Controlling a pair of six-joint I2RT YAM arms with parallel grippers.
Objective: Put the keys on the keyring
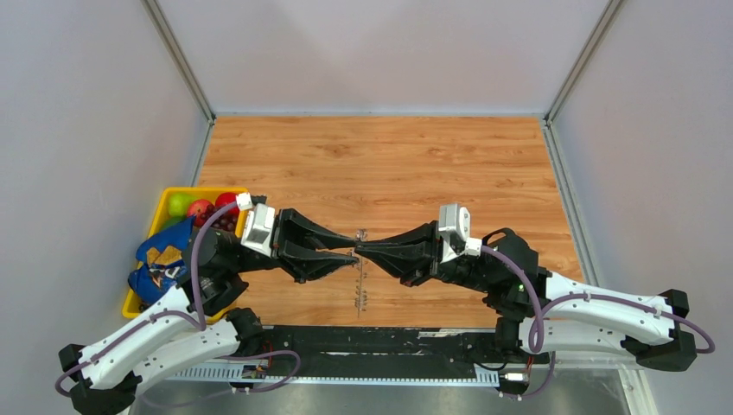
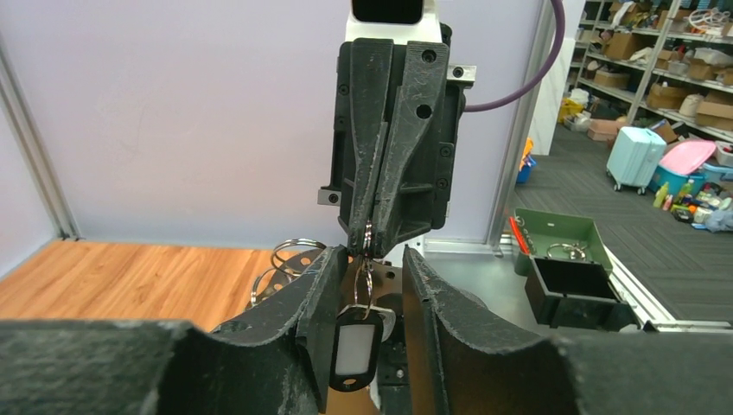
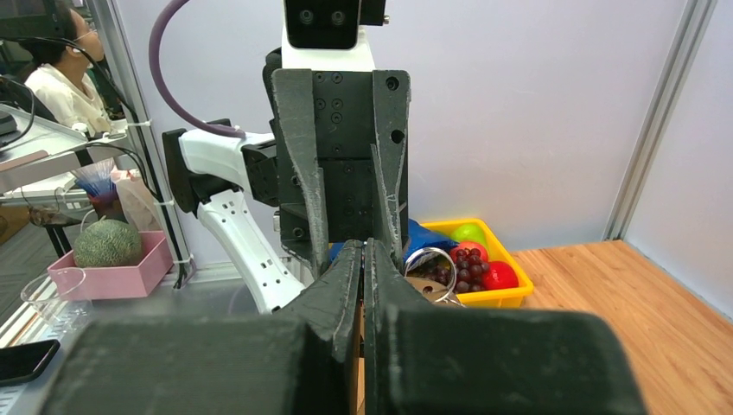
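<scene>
In the overhead view the yellow bin (image 1: 162, 203) at mid-left is partly covered by the left arm and by a blue bag (image 1: 160, 259). At frame centre the two sets of fingertips overlap, so nothing held there can be made out. Below that point runs a thin line of small silvery bits (image 1: 361, 281), too small to identify.

In the left wrist view the left gripper (image 2: 372, 264) has its jaws apart, one finger on either side of the black-headed key (image 2: 353, 350). Whether the left finger touches it I cannot tell. The key's lower end is in full view between the fingers, and no blade shows. The keyring (image 2: 292, 253) peeps out left of centre, behind the left finger, with most of its hoops hidden.

The right gripper (image 3: 364, 252) is closed. In the left wrist view its tips pinch the small silvery links at the top of the black-headed key, which hangs straight down from them.

Counted: two arms, two grippers, one black-headed key, and two silvery links above it. The keyring shows about three overlapping loops, but the number is uncertain. The table (image 1: 389, 164) carries one bin, which holds one green fruit (image 1: 179, 203), two red fruits (image 1: 200, 207) and a cluster of dark grapes (image 1: 226, 223).
</scene>
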